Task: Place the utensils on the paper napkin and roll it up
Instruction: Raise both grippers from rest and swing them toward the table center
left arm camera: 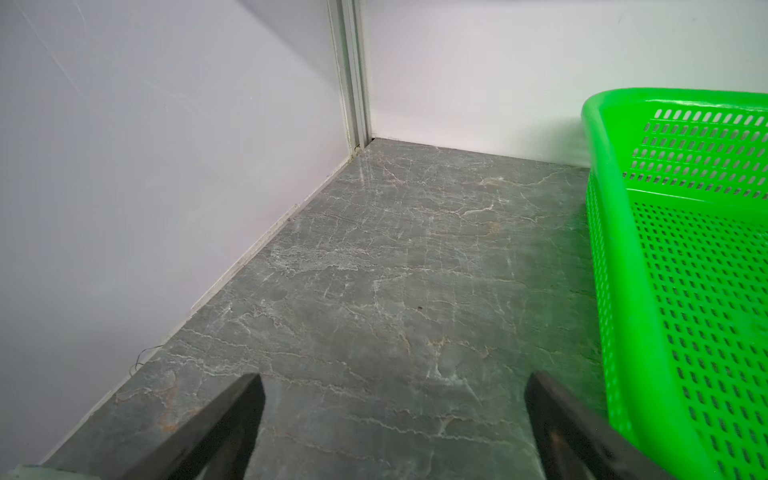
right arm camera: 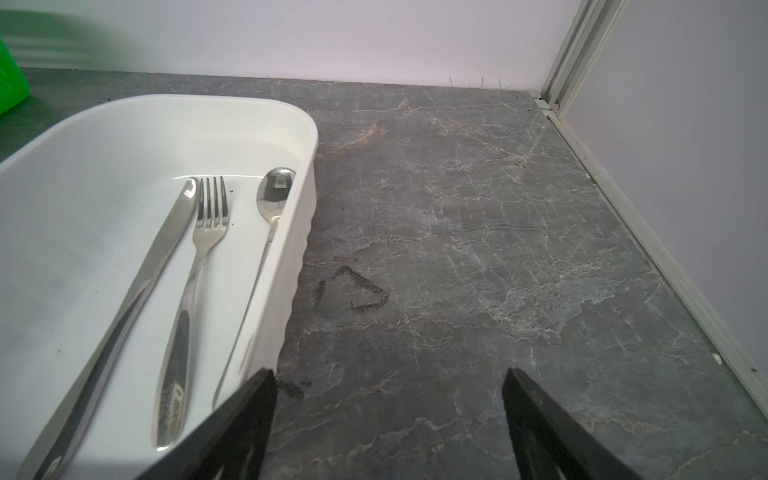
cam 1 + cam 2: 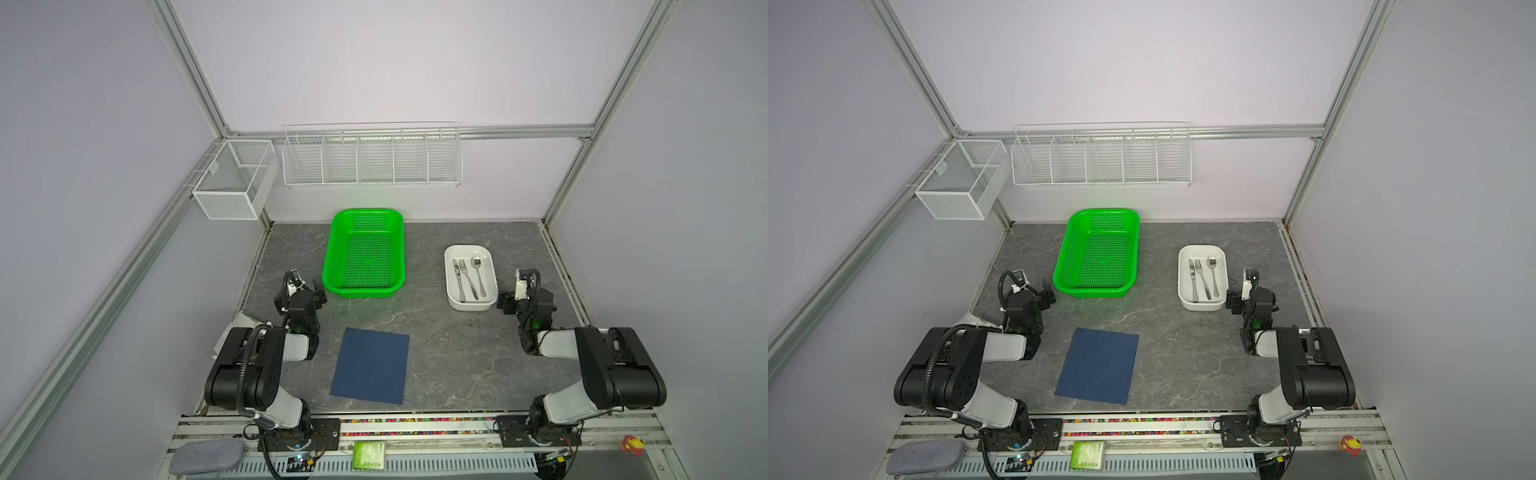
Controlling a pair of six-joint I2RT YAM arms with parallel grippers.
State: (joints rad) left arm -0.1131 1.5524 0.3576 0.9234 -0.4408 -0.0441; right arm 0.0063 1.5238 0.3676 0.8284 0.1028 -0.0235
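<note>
The left claw [image 1: 392, 399] stands wide open and holds nothing, its two dark fingers spread over bare bench [image 1: 374, 291]. The rim of the green basket [image 1: 594, 166] lies just beside one finger. The right claw [image 2: 390, 378] is likewise spread and empty, low over the bench. One of its fingers is just beside the near corner of the white tray [image 2: 309, 137]; whether it touches the tray wall I cannot tell.

The utensils lie inside that tray, side by side and roughly parallel. The knife [image 2: 166, 245] is toward the tray's left side, with the fork [image 2: 210, 232] next to it. The spoon [image 2: 274, 191] lies along the wall nearest the right claw. The fork's tines and the spoon's bowl point toward the back wall. The fork's handle carries a stamped mark near its end, too blurred to read. A dark triangular smudge [image 2: 353, 291] marks the bench beside the tray.

In both top views the paper napkin [image 3: 370, 365] lies flat and unrolled on the bench between the two arms. It is near the front edge and well apart from the tray. The green basket sits behind it, toward the back wall.

On the front rail a small green pack [image 3: 368, 454] bears dark printing too small to read. A grey pad [image 3: 208, 457] rests at the rail's left end and a red-and-yellow toy [image 3: 631, 445] at its right.
</note>
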